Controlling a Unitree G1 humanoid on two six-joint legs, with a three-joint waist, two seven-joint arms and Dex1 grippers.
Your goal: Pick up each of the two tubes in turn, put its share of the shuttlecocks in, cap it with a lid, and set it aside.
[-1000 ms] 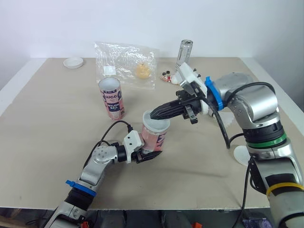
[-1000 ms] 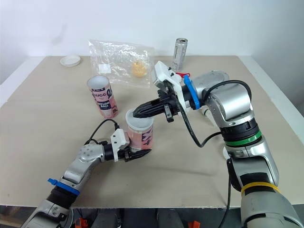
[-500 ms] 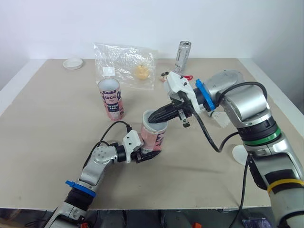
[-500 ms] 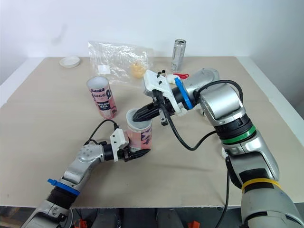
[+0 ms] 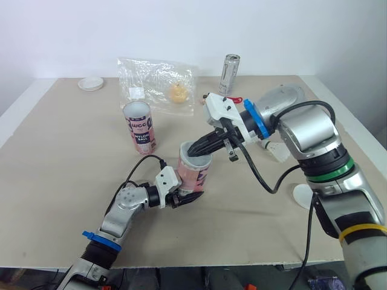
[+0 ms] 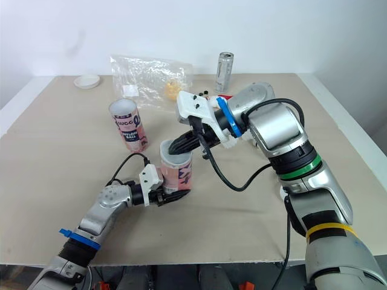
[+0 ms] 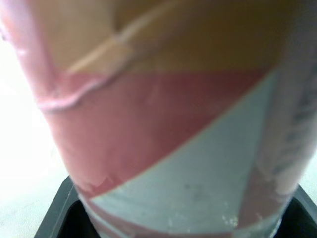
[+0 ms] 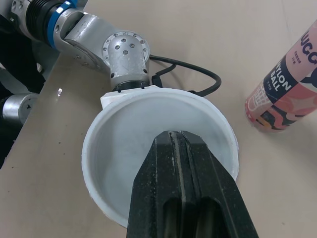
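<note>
Nearest the front edge, the left end effector (image 5: pixel 183 197) has its 2 black fingers clamped on the lower wall of the pink-and-white cardboard tube (image 5: pixel 195 175). The tube is tilted slightly, mouth open and facing up, low over the beige tabletop (image 5: pixel 60 175); I can't tell whether its base touches. In the left wrist view the tube wall sits right between the fingers. Coming in from the right, the right end effector (image 5: pixel 194 148) has its fingers pressed flat together, with the tips dipping into the tube's white mouth. Off to the right, a flat round white lid (image 5: pixel 300 195) lies on the tabletop, partly behind the right arm. Further back on the left, a second pink-and-white tube (image 5: pixel 139 127) stands upright, well apart from the first. Beyond it lies a crinkled clear plastic bag (image 5: pixel 158 81), a silver drinks can (image 5: pixel 228 65) stands to the bag's right, and 1 more small white lid (image 5: pixel 91 84) sits at the far left.
</note>
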